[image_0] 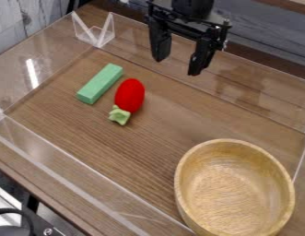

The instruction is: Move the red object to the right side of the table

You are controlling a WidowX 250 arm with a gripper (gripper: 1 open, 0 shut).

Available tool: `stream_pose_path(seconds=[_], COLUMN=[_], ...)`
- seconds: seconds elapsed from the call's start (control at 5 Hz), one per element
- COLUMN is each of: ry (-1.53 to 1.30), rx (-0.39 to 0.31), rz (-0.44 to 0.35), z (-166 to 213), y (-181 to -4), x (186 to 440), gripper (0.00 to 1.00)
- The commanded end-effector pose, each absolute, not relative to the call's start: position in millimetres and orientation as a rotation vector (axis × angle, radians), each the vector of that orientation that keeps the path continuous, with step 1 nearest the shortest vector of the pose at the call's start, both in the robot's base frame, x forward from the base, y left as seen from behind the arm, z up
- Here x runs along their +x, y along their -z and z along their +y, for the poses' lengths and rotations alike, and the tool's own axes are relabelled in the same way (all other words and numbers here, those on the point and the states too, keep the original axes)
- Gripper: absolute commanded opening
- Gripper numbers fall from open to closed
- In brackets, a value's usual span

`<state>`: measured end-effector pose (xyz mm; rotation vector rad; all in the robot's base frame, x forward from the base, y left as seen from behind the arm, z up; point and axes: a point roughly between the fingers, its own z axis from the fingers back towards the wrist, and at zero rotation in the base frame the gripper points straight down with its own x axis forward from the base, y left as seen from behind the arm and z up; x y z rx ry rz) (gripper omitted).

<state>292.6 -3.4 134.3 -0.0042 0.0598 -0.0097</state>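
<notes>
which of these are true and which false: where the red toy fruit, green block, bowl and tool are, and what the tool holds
1. The glossy red rounded toy fruit lies beside the flat green rectangular block. True.
2. The red toy fruit is inside the bowl. False: it lies on the brown wood-grain tabletop, outside the round pale wooden bowl.
3. The pale green leafy stub of the fruit points away from the bowl, toward the tool. False: it is at the end of the fruit facing away from the tool.
4. The black tool is in view above the table. True.
5. The tool is gripping the green block. False: the block lies on the tabletop, apart from the tool.
</notes>
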Motion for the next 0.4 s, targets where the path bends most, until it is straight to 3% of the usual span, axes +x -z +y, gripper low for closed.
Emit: stream_pose_path(seconds=[0.0, 0.2], ry=[-0.024, -0.111], rx=[0.000, -0.002], rz=[0.074, 0.079], z=[7.2, 26.4], y=[-127.0, -115.6], x=[289.3, 278.4], gripper=[1.00, 1.00])
